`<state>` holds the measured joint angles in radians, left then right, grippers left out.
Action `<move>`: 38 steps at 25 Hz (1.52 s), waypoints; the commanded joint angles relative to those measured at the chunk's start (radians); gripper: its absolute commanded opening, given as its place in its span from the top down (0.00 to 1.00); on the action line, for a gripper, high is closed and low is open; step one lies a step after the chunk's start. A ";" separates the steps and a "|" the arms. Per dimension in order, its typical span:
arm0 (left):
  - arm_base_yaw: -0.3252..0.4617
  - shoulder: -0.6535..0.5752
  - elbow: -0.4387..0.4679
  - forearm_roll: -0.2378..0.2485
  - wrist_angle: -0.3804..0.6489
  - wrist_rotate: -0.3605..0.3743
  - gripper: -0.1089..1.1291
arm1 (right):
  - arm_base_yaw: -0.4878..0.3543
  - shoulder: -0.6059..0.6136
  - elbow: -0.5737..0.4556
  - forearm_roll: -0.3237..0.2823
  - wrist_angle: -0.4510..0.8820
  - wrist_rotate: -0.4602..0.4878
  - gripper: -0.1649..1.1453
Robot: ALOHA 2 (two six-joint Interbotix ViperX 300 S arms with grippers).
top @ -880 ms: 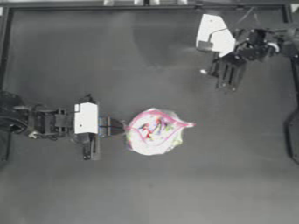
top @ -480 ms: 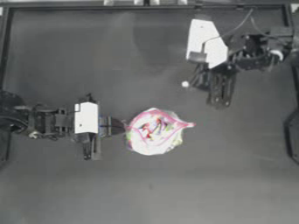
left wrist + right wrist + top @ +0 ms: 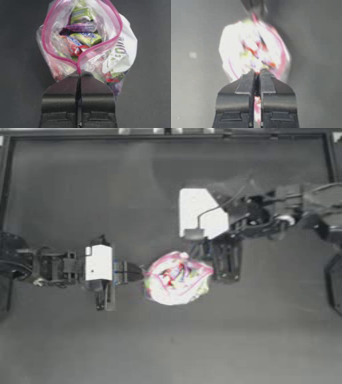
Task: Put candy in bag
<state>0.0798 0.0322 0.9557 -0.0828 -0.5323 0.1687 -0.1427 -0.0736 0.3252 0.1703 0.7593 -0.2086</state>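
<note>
Two dark arms, one from each side of the top view. Left arm (image 3: 47, 268): black jointed links, boxy white block (image 3: 99, 263) at the wrist, black gripper hardware beyond it. Right arm (image 3: 294, 210): black links with grey fittings, thin cable looping over it, larger white wrist block (image 3: 199, 213) with a small grey square at its near edge. Wrist views: left gripper (image 3: 79, 82) and right gripper (image 3: 257, 75) both matte black, two flat-faced jaws with rounded shoulders and stepped ridges lower down.

Candy (image 3: 257, 103) visible beyond the jaws.
</note>
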 commanded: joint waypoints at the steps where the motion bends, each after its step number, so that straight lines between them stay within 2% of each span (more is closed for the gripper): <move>1: -0.002 -0.012 -0.018 0.000 -0.006 0.000 0.87 | 0.018 0.026 -0.043 -0.002 -0.009 0.002 0.67; 20: -0.003 -0.018 -0.018 0.003 -0.006 0.002 0.87 | 0.046 0.178 -0.028 0.009 -0.092 0.006 0.67; 26: -0.008 -0.021 -0.018 0.002 -0.006 0.002 0.87 | 0.044 0.199 -0.028 0.008 -0.092 0.008 0.63; 30: -0.009 -0.021 -0.018 0.000 -0.006 0.000 0.87 | 0.043 0.199 -0.031 0.008 -0.092 0.008 0.52; 38: -0.014 -0.023 -0.018 0.000 -0.006 0.000 0.87 | 0.032 0.199 -0.035 0.017 -0.092 0.008 0.13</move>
<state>0.0675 0.0322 0.9541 -0.0813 -0.5338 0.1687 -0.1074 0.1427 0.3068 0.1825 0.6719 -0.2025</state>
